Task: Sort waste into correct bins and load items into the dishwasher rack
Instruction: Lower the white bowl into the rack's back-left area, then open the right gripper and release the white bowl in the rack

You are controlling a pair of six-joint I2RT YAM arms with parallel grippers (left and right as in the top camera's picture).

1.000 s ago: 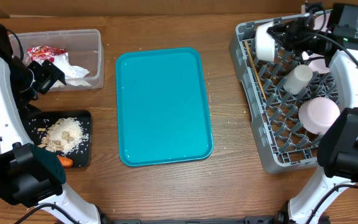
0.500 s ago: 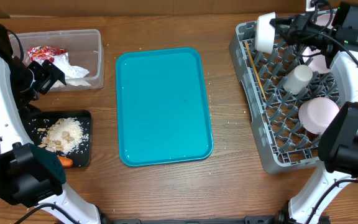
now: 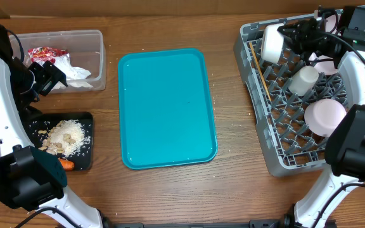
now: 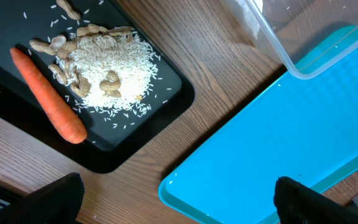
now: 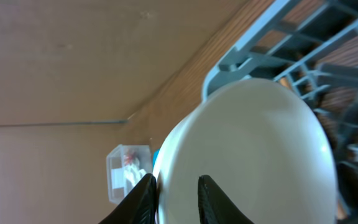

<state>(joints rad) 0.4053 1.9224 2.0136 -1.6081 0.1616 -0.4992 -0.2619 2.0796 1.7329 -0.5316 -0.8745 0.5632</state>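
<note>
Serving tray (image 3: 166,107): plain teal, no pattern
Table (image 3: 227,183): mid-brown with wood grain
Dishwasher rack (image 3: 256,130): grey, with a regular grid of pegs
Tub (image 3: 100,60): clear, colourless
Wrapper (image 3: 42,53): red with white marks
Napkins (image 3: 75,71): white
Shallow tray (image 4: 166,93): black, flecked with stray pale grains
Rice (image 4: 114,62): whitish
Food scraps (image 4: 45,45): beige
Carrot (image 4: 47,94): orange
Far bowl (image 3: 272,43): white
Near bowl (image 3: 325,116): pale pink
Cup (image 3: 303,80): white
Stick (image 3: 259,69): light wood

Overhead: high, straight down, teal tray (image 3: 167,107) in middle. Left wrist: close above teal tray corner, shared with overhead. Right wrist: right of teal tray, against white bowl (image 5: 247,149).
</note>
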